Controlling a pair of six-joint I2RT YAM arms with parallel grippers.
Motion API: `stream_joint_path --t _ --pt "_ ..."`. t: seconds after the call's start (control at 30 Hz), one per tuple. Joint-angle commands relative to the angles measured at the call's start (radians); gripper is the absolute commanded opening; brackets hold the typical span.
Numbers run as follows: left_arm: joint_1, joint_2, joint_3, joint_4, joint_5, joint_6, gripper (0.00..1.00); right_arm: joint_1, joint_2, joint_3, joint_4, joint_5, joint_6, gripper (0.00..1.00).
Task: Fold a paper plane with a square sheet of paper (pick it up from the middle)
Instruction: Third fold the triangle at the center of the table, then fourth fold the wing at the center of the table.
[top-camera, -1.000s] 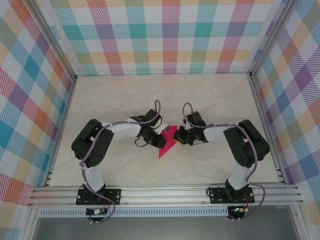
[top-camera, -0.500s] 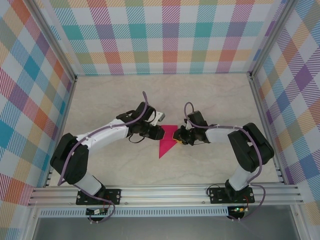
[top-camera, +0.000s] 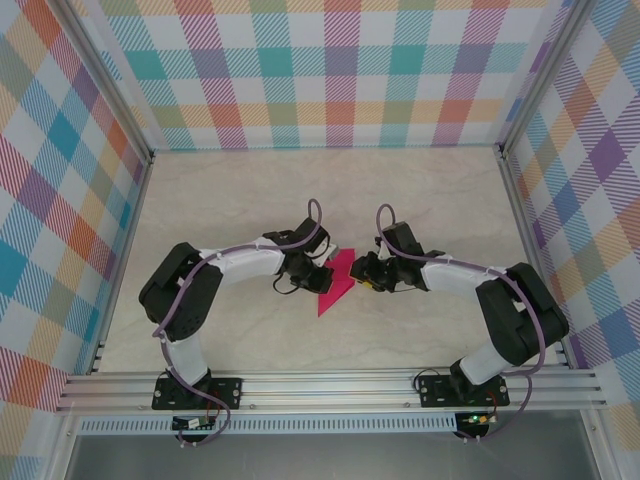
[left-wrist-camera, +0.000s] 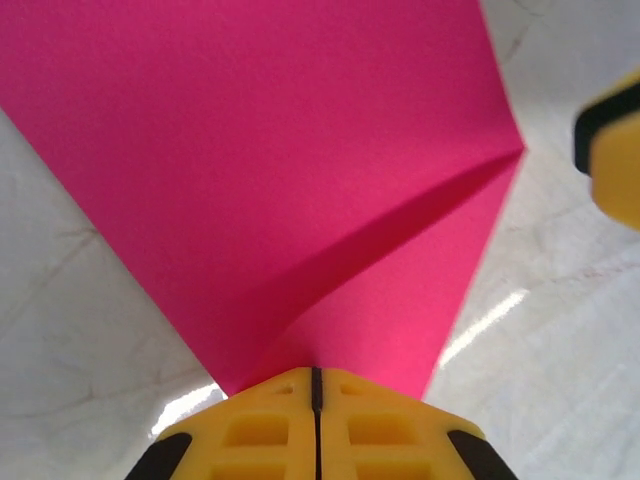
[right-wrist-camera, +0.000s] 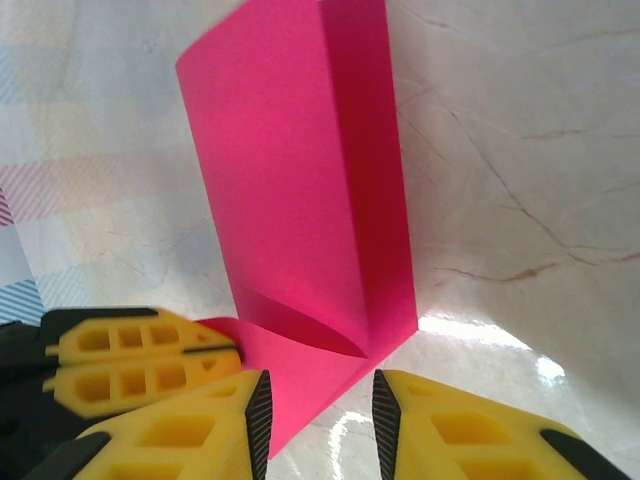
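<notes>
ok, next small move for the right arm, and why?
Probably back the right gripper straight off the paper. Its jaws stand open with a corner of it just beyond their tips, while the left gripper is shut on the paper beside it and a flap stands raised. Clearing out should let the left arm fold without snagging.

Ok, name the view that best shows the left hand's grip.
Left wrist: the left hand, close up, is shut on the pink paper's edge. Right wrist shows that pinch side-on; the top view shows it tiny.
</notes>
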Motion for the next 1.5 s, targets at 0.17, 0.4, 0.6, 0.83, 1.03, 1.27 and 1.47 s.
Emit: stream_joint_path --t 0.17,0.4,0.6,0.83,1.03,1.27,1.47 --pt "0.004 0.014 0.014 -0.002 -0.051 0.014 0.05 0.003 0.064 0.016 0.044 -0.070 -0.003 0.40" --pt "0.006 0.019 0.006 0.005 -0.040 0.018 0.05 0.005 0.127 0.037 0.126 -0.141 -0.003 0.40" --pt "0.009 0.027 0.002 0.011 -0.037 0.016 0.06 0.009 0.166 0.068 0.124 -0.181 -0.045 0.32" --pt "0.008 0.003 -0.004 0.016 -0.034 0.000 0.09 0.011 0.203 0.093 0.109 -0.196 -0.078 0.24" --pt "0.008 -0.044 -0.028 0.017 -0.037 -0.014 0.16 0.013 0.229 0.100 0.103 -0.193 -0.085 0.15" --pt "-0.009 -0.162 -0.128 0.077 -0.098 -0.070 0.38 0.023 0.218 0.041 0.233 -0.153 0.082 0.08" --pt "-0.097 -0.287 -0.228 0.117 -0.243 -0.100 0.44 0.065 0.181 -0.012 0.316 -0.094 0.222 0.09"
